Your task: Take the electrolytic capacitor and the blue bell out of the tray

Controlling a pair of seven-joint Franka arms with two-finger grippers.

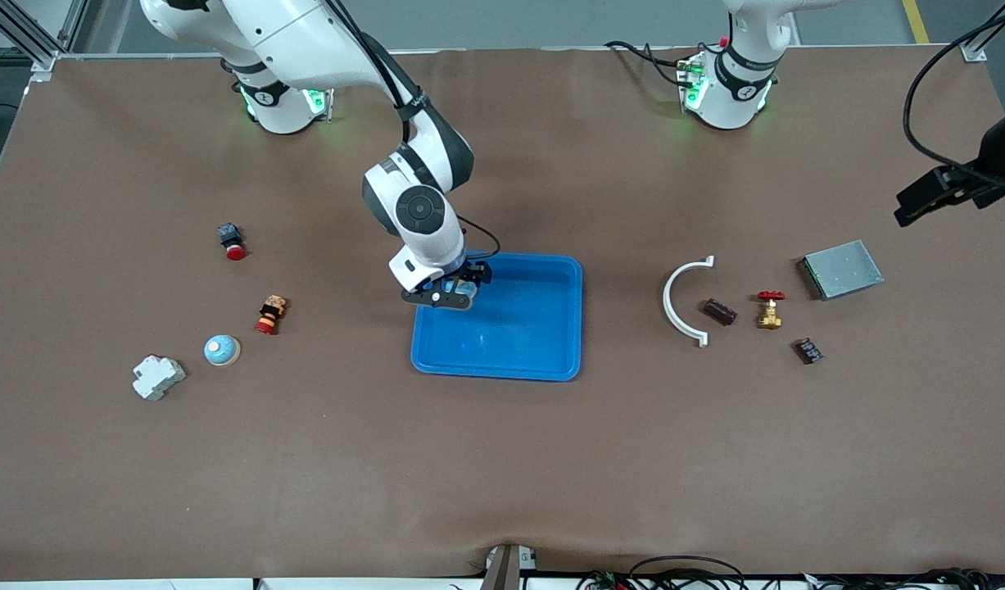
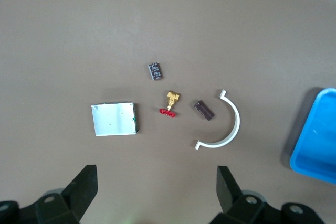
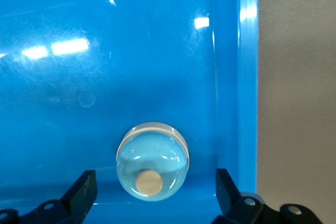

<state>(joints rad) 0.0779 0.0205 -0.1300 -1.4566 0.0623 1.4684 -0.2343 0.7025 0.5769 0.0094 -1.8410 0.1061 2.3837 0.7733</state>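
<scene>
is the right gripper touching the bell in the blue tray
Apart. In the right wrist view the right gripper stands open, and blue tray shows between each finger and the bell.

- Table (image 1: pixel 502 459): plain brown cover
- Tray (image 1: pixel 543 344): bright glossy blue; white glints of light on its floor
- Bell (image 3: pixel 151 162) in the tray: pale blue dome, cream button on top, whitish rim
- Second bell (image 1: pixel 222 350) on the table: pale blue with a tan base
- Arms (image 1: pixel 420 197): white with black joint bands; green lights at the bases
- Curved clip (image 1: pixel 682 301): white
- Valve (image 1: pixel 769 308): brass body, red handle
- Flat box (image 1: pixel 842 269): silver-grey, green edge
- Two small blocks (image 1: pixel 719 311): dark brown; the other (image 1: pixel 808 351) black
- Button (image 1: pixel 232 241): black with a red cap
- Breaker (image 1: pixel 158 377): white
</scene>
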